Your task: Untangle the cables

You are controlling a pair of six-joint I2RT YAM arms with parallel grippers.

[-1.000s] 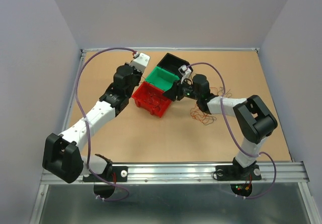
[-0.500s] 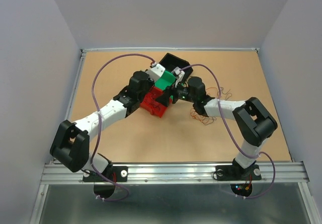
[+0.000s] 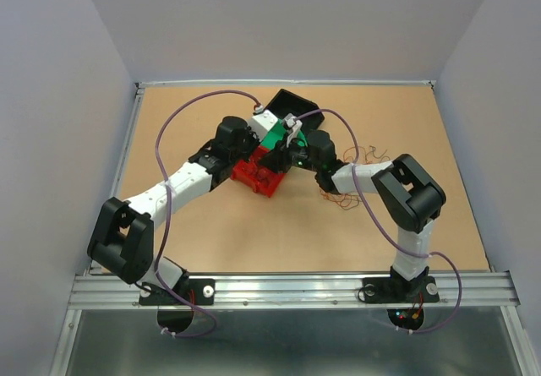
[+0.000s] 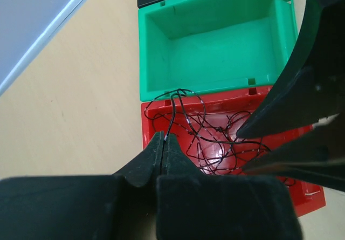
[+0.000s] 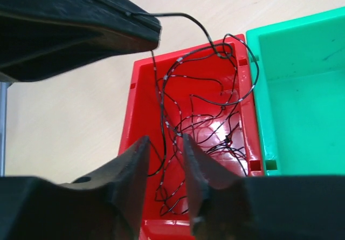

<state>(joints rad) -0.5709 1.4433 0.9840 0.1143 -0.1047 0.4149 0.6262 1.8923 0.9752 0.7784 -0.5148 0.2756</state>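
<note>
The tan fibreboard bench [image 3: 211, 224] carries three open plastic bins touching in a diagonal row: a red rectangular bin [image 3: 251, 174] nearest, a green rectangular bin [image 3: 272, 138], then a black rectangular bin [image 3: 292, 103]. A loose tangle of thin reddish wire [image 3: 338, 197] lies to their right.

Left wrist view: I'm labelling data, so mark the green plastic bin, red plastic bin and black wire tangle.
Green plastic bin [image 4: 215, 46], left wrist view, bare floor.
Red plastic bin [image 4: 242, 101], left wrist view, far wall.
Black wire tangle [image 4: 218, 128], left wrist view, central knot.

light: bright, even | glare: red bin [image 5: 139, 105] floor | blur: near fingers [image 4: 145, 164]
</note>
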